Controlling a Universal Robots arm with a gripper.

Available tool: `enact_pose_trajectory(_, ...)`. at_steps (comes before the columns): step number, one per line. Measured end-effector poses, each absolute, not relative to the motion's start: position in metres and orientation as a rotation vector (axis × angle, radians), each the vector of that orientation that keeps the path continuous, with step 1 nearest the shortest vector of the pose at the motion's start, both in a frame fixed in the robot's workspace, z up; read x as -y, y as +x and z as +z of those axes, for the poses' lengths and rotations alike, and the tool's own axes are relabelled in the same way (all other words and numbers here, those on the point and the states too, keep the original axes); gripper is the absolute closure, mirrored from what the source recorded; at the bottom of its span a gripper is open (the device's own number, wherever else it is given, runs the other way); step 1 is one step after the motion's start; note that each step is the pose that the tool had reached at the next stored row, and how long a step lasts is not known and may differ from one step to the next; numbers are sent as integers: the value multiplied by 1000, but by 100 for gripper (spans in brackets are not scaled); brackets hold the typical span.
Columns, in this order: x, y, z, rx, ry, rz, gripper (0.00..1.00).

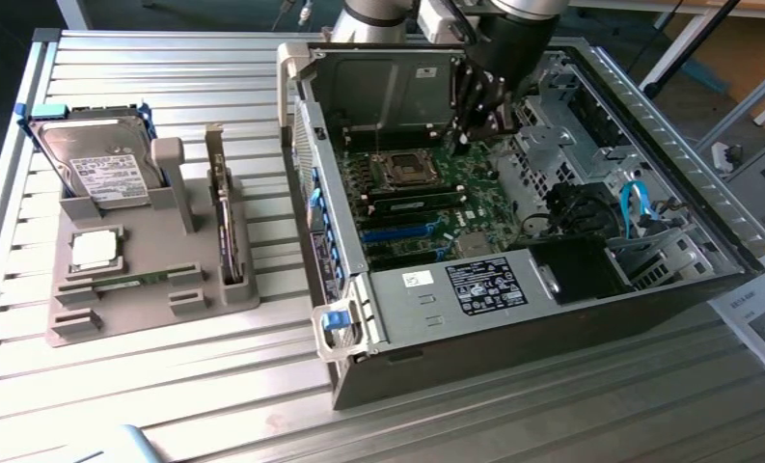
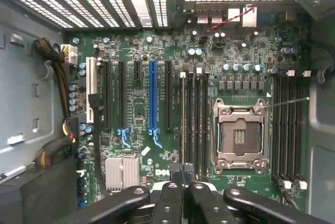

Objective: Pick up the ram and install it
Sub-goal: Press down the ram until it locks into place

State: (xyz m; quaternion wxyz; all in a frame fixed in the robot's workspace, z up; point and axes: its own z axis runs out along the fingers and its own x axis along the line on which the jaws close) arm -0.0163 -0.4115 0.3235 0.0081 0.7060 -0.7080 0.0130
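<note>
**A:** Start closest in. What is the claw doing?

**B:** Its fingers are pressed together, tips pointing down at the circuit board. There is a small dark shape right at the tips, but it is not a held part, just the fingertips.

**A:** Why there?

**B:** It hangs near one end of the long dark memory slots, just beside the open processor socket. Those slots are where a stick would go, so I judge the arm is positioned for the fitting part of the job. At least one slot is already filled.

**A:** And from outside?

**B:** The claw reaches deep into the computer case, which lies on its side with the panel off. That puts the board face up, so the arm can come straight down onto it.

**A:** Where is the ram?

**B:** Further out, on the exterior view's left, a grey rack sits on the slatted table, well apart from the claw. A thin green stick, which I take to be the ram, lies along a groove in it, near a square silver chip. Beyond them, a hard drive stands propped up. The rack gives each part its own pocket, so it sits at a fixed angle for gripping.
</note>
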Motion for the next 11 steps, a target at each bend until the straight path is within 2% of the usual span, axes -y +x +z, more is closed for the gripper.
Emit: enact_pose_trajectory(11,411,-16,340,2211,2205,45,90)
